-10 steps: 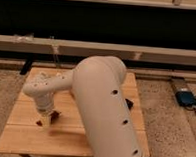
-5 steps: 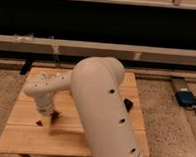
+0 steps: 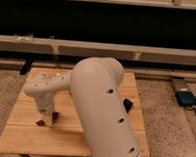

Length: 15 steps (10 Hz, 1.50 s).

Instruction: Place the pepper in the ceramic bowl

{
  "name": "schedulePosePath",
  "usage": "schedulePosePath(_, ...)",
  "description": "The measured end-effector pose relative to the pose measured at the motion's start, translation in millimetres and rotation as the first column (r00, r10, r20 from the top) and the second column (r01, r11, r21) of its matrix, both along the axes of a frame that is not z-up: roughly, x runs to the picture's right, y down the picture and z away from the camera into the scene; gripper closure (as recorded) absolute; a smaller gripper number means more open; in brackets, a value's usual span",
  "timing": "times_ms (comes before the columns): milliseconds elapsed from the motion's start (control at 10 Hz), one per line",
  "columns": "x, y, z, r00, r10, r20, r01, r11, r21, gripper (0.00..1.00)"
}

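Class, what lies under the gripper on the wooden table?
Under the gripper, a dark red bit shows, likely the pepper, on the table. The arm covers whatever lies behind it.

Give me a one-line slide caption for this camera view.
Robot arm reaches over a wooden table, its gripper low over the image-left part.

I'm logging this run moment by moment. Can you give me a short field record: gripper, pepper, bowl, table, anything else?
gripper: low over the left front part of the table, at the end of the white arm
pepper: a small dark red bit right beside the gripper, likely it; held or lying, cannot tell
ceramic bowl: not in sight; the arm hides the table's middle
table: wooden, on a speckled floor
other: dark object on the table right of the arm; blue device on the floor at right
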<state>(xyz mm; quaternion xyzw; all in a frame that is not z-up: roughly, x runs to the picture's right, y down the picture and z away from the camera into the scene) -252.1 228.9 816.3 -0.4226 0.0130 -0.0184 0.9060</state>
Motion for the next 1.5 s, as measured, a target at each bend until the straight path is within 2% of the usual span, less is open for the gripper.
schedulePosePath(200,0,0,-0.2,1.0,-0.002,0.0,0.002,1.0,-0.001,0.87)
schedulePosePath(400,0,1,-0.4,1.0,-0.005,0.0,0.005,1.0,-0.002,1.0)
schedulePosePath(600,-2,-7,-4.3,1.0,-0.004,0.0,0.004,0.9998,0.019,1.0)
schedulePosePath(700,0,-18,-9.6,1.0,-0.001,-0.006,0.001,0.9993,0.038,1.0)
schedulePosePath(900,9,-46,-23.5,1.0,0.01,-0.026,-0.009,0.9973,0.072,1.0)
schedulePosePath(1000,23,-66,-24.9,0.999,0.026,-0.044,-0.022,0.9959,0.088,1.0)
schedulePosePath(1200,51,-90,-19.5,0.996,0.053,-0.071,-0.046,0.9944,0.095,1.0)
schedulePosePath(1500,87,-119,-6.4,0.989,0.099,-0.113,-0.09,0.9926,0.081,1.0)
